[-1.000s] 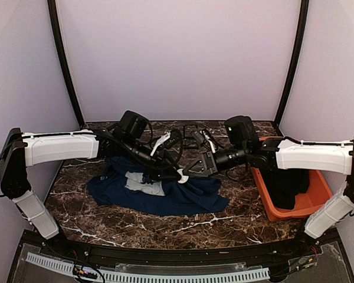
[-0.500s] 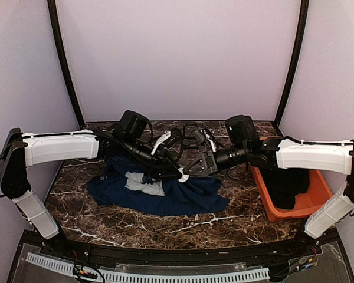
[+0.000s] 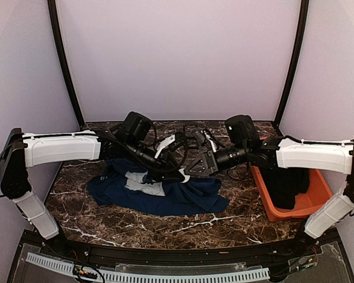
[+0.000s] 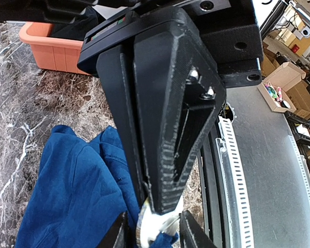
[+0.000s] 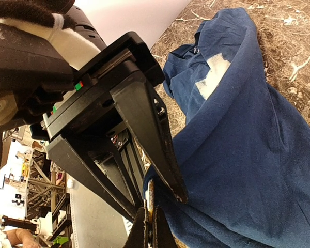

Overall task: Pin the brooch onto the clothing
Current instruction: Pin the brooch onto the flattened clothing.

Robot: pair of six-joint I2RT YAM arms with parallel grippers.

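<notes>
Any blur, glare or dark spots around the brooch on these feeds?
Top external: even light, no glare, the brooch only a pale speck. Left wrist: the right gripper looms dark, brooch cropped at the bottom edge. Right wrist: shirt sharp, left gripper dark.

Bare marble table (image 3: 165, 227) nearside of the shirt (image 3: 165, 197); orange bin (image 3: 267, 206) right, cables (image 3: 192, 131) behind.

Soft, even light from above fills the overhead view; the pale walls are bright, the marble worktop (image 3: 165, 227) dimmer, with faint shadows and no glare; dark parts there lose detail; both wrist views bend straight lines near their edges; the clothing (image 5: 258, 155) is evenly lit and crisp; the brooch (image 4: 152, 227) is pale and soft; background clutter is blurred.
</notes>
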